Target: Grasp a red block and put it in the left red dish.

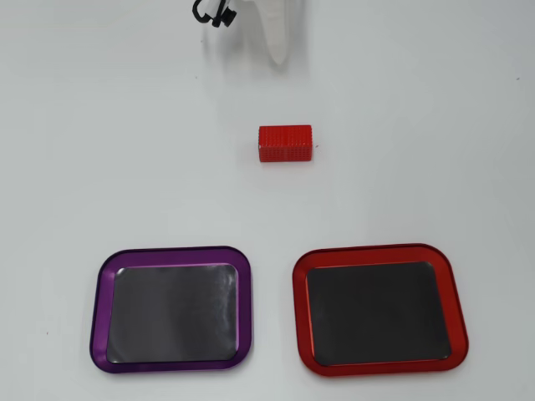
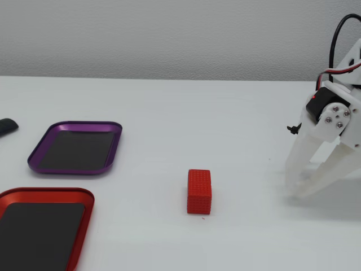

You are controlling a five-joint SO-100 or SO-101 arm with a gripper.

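Note:
The red block (image 1: 285, 143) lies alone on the white table, also seen in the fixed view (image 2: 199, 192). The red dish (image 1: 376, 253) is empty; it sits at the lower right in the overhead view and at the lower left in the fixed view (image 2: 51, 192). My white gripper (image 1: 280, 55) is at the top edge of the overhead view, beyond the block and apart from it. In the fixed view the gripper (image 2: 296, 191) stands at the right, tips near the table. Its fingers meet at the tips and hold nothing.
An empty purple-rimmed dish (image 1: 175, 253) sits beside the red one, also in the fixed view (image 2: 79, 124). A small black object (image 2: 5, 126) lies at the left edge of the fixed view. A black cable (image 1: 209, 12) hangs by the arm.

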